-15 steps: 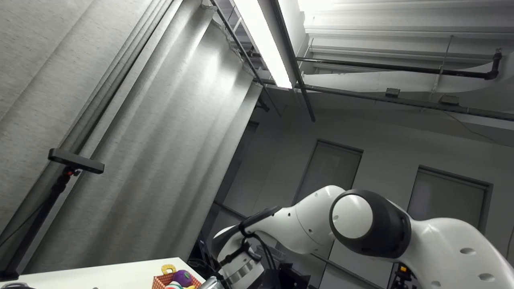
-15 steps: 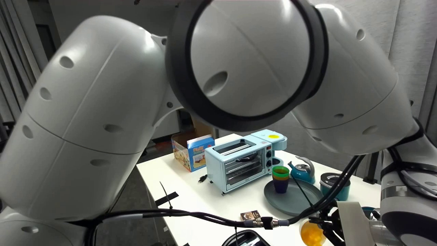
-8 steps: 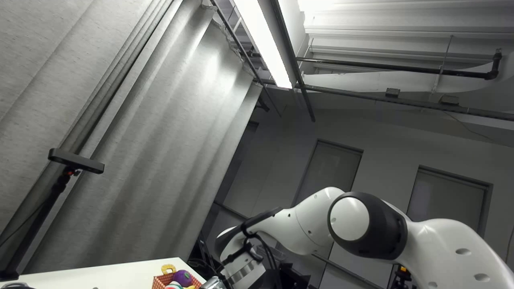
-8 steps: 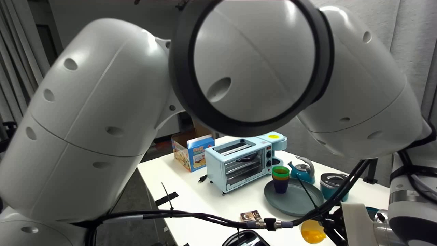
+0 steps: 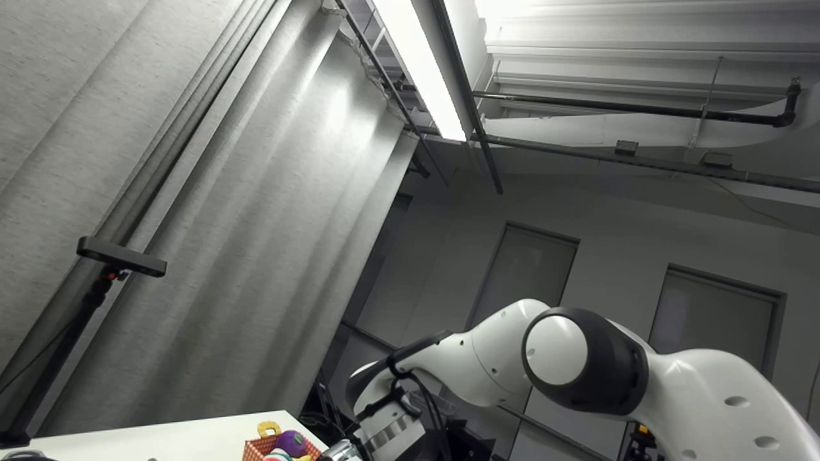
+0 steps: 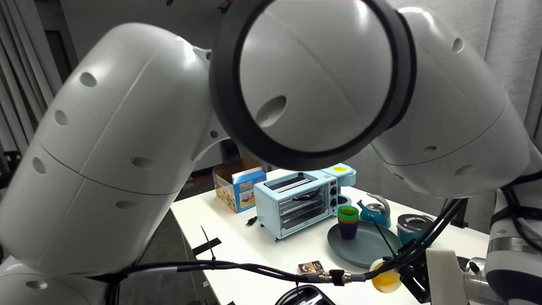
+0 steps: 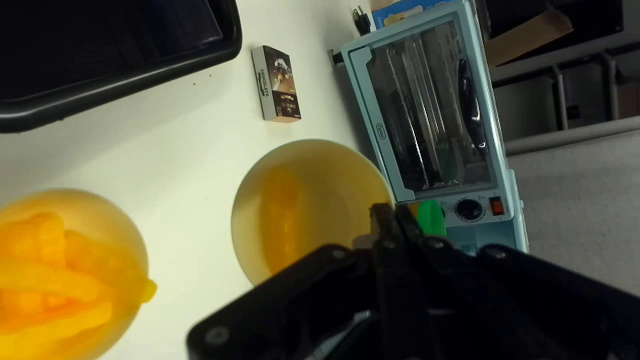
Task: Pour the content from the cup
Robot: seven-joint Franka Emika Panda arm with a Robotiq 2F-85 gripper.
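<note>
A translucent yellow cup (image 7: pixel 330 200) is held tilted in the wrist view, its mouth partly facing the camera, with an orange piece (image 7: pixel 282 220) lying along its inner wall. My gripper (image 7: pixel 394 212) is shut on the cup's right rim; the fingers hide part of that rim. In an exterior view the cup (image 6: pixel 383 277) is held beside the gripper (image 6: pixel 404 271), partly behind the arm's cables. A second yellow container (image 7: pixel 117 220) at the left of the wrist view holds several orange pieces (image 7: pixel 47 275), and a yellow tip shows at its right edge.
A light-blue toaster oven (image 7: pixel 430 115), a chocolate box (image 7: pixel 280 82) and a black tray (image 7: pixel 120 80) lie around the cup. Stacked cups (image 6: pixel 348 224) stand on a grey plate (image 6: pixel 368 250), near a kettle (image 6: pixel 376 214) and a pot (image 6: pixel 410 228). A red basket (image 5: pixel 255 446) holds toys.
The cup has tilted and risen slightly. Less orange shows in it than a second ago. The wrist has shifted a little to the right in an exterior view. The grip stays closed.
</note>
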